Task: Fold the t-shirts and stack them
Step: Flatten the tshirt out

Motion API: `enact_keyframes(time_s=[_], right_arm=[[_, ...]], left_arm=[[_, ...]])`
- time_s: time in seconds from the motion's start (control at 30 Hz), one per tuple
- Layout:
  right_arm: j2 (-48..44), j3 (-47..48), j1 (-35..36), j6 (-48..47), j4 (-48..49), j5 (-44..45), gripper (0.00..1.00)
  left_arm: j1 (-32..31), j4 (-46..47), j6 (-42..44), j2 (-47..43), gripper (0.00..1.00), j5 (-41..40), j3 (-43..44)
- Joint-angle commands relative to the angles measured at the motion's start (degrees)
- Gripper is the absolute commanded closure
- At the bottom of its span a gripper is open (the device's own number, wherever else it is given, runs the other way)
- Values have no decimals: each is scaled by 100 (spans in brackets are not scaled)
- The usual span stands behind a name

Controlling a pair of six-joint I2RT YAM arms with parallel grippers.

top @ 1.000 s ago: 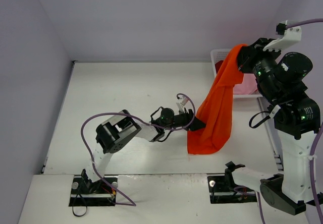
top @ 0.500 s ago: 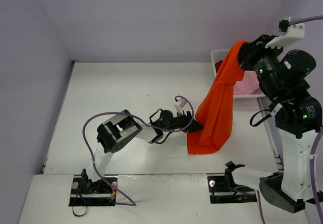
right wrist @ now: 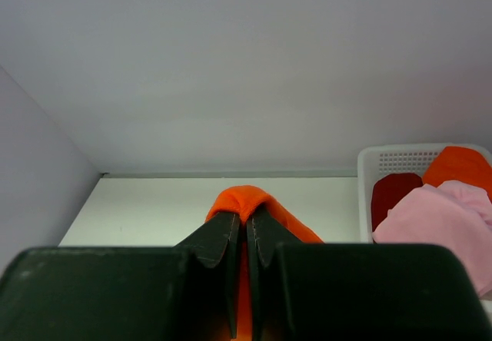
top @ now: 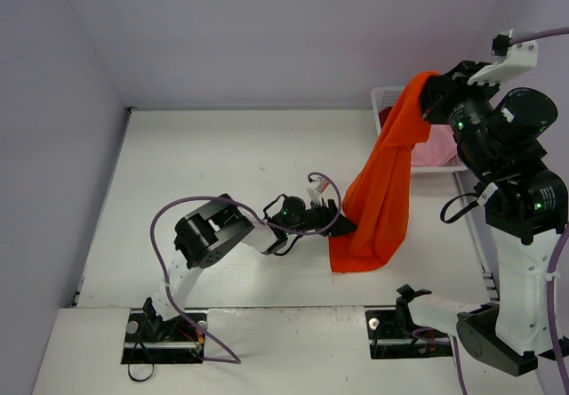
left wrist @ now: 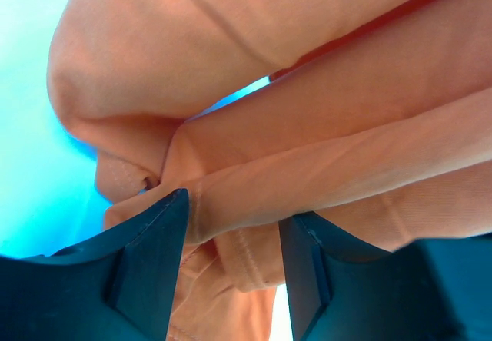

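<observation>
A large orange-red t-shirt [top: 382,190] hangs from my right gripper [top: 429,92], which is raised high at the right and shut on the shirt's top fold [right wrist: 246,197]. The shirt's lower end rests bunched on the table. My left gripper [top: 345,221] reaches low across the table to the shirt's lower left edge. In the left wrist view its jaws [left wrist: 234,218] stand apart with a hemmed fold of the orange cloth [left wrist: 307,126] lying between them. More t-shirts lie in the basket: a light pink one [right wrist: 434,222], a dark red one [right wrist: 392,191] and another orange one [right wrist: 461,164].
A white plastic lattice basket [top: 378,97] stands at the back right, partly behind the hanging shirt and the right arm. Walls close the table at the left and the back. A purple cable loops around the left arm [top: 209,235].
My left gripper has sunk a little, into the shirt's lower edge, and its jaws have narrowed around the fold. The right gripper rose a little, then held still.
</observation>
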Motion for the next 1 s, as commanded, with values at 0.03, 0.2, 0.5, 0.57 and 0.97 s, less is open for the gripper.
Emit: enact_keyframes(time_s=[0.03,0.2,0.5,0.57,0.97], right_arm=[[12,124,-27,-58,619,-58,100],[12,106,-27,-67,619,-58,100],[4,106,-27,-76,619,-58,100],[-5,97,-18,-84,619,-58,100],[-111,80,-27,-199,593,83,100]], left_arm=[[-42,488,93,-68,57,-11,205],[-60,488,111,-59,65,-46,188],[-60,488,119,-68,85,-90,205],[-69,479,137,-68,88,-90,196],[28,260,216,-313,100,-275,-67]])
